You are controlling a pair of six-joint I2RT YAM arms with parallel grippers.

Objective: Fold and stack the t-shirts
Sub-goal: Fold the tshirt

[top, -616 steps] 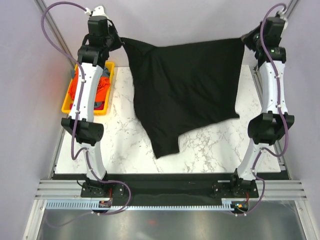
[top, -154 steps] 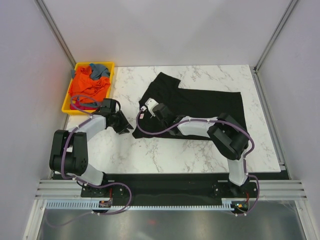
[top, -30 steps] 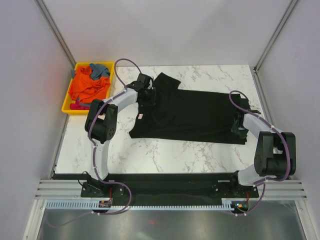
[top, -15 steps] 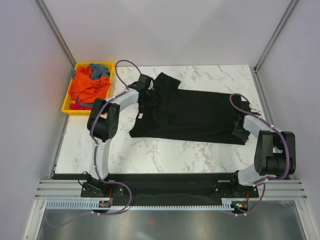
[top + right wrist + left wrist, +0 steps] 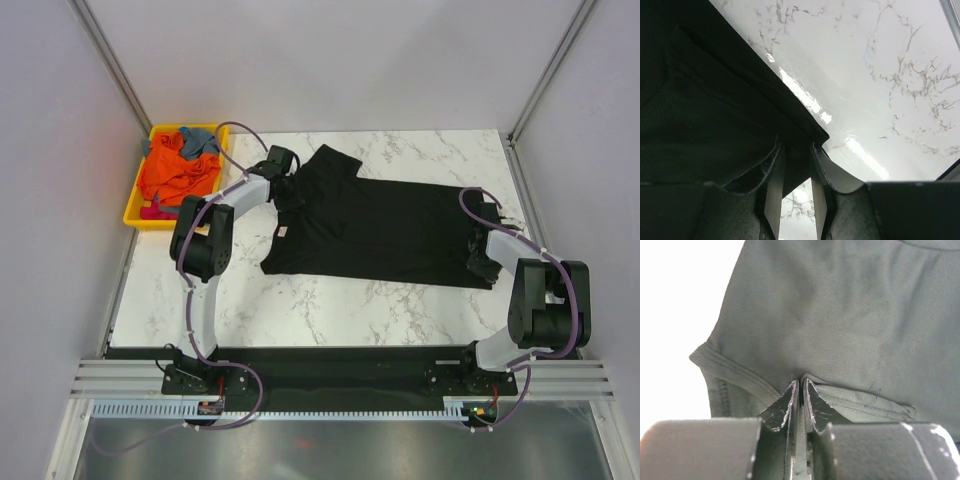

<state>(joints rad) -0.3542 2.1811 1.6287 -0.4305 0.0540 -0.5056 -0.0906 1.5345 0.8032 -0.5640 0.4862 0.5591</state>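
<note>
The large black t-shirt point(image 5: 380, 225) lies folded into a long band across the marble table point(image 5: 330, 300), with its small white label point(image 5: 282, 232) at the left end. My left gripper point(image 5: 287, 182) is at the shirt's far left corner. In the left wrist view the left gripper point(image 5: 801, 382) is shut on a fold of the cloth point(image 5: 840, 315). My right gripper point(image 5: 478, 255) is at the shirt's near right corner. In the right wrist view the right gripper point(image 5: 797, 146) is partly open at the hem point(image 5: 700, 110). Orange point(image 5: 175, 175) and grey-blue point(image 5: 200, 138) t-shirts lie bunched in the tray.
The yellow plastic tray point(image 5: 135, 215) stands at the table's far left edge, beside the left arm. Bare marble point(image 5: 880, 60) shows right of the shirt's corner. Frame posts stand at both back corners, and a black strip runs along the near edge.
My left gripper has come down to the shirt's far left corner. My right gripper has come down to the near right corner.
</note>
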